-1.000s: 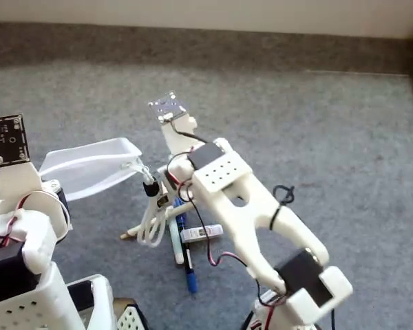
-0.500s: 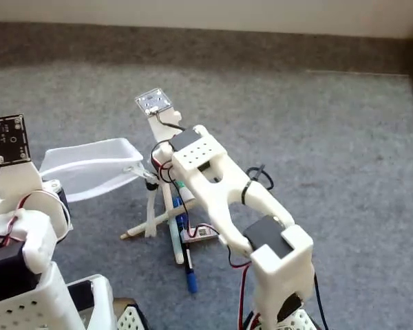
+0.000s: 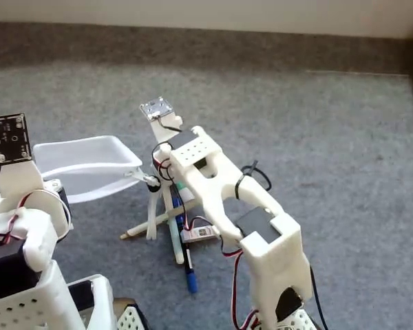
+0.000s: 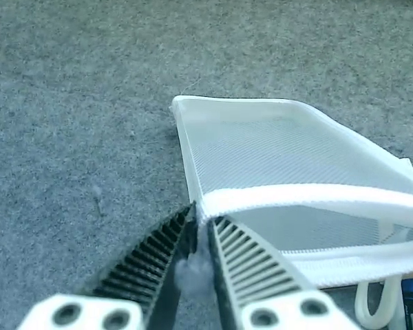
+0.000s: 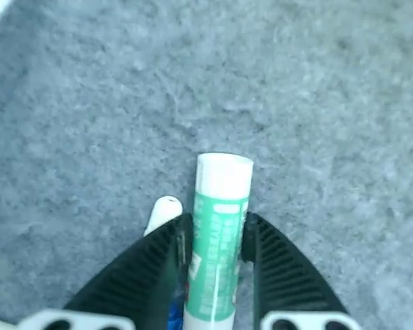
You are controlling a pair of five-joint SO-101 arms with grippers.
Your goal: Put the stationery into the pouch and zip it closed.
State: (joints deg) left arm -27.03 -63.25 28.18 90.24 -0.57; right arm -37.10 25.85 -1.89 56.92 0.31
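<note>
The white mesh pouch (image 3: 89, 165) lies open on the grey carpet at the left. My left gripper (image 4: 205, 223) is shut on the pouch's (image 4: 282, 158) rim at one end of the mouth. The stationery pile (image 3: 182, 237) sits just right of the pouch: a blue pen (image 3: 191, 275), a cream pencil (image 3: 143, 228) and a small white piece (image 3: 201, 234). My right gripper (image 3: 177, 196) points down at the pile's far end. Its fingers are around a green-and-white glue stick (image 5: 220, 234), with a white pen tip (image 5: 165, 207) beside it.
Grey carpet surrounds the pile, with open floor to the right and behind. A darker strip and wall (image 3: 206, 41) run along the back. The left arm's white base (image 3: 27, 275) fills the near left corner. A white pull loop (image 4: 372, 306) hangs by the pouch's mouth.
The right arm's elbow has swung to the left, and its gripper has come down onto the pile. The pouch's mouth now stands wider.
</note>
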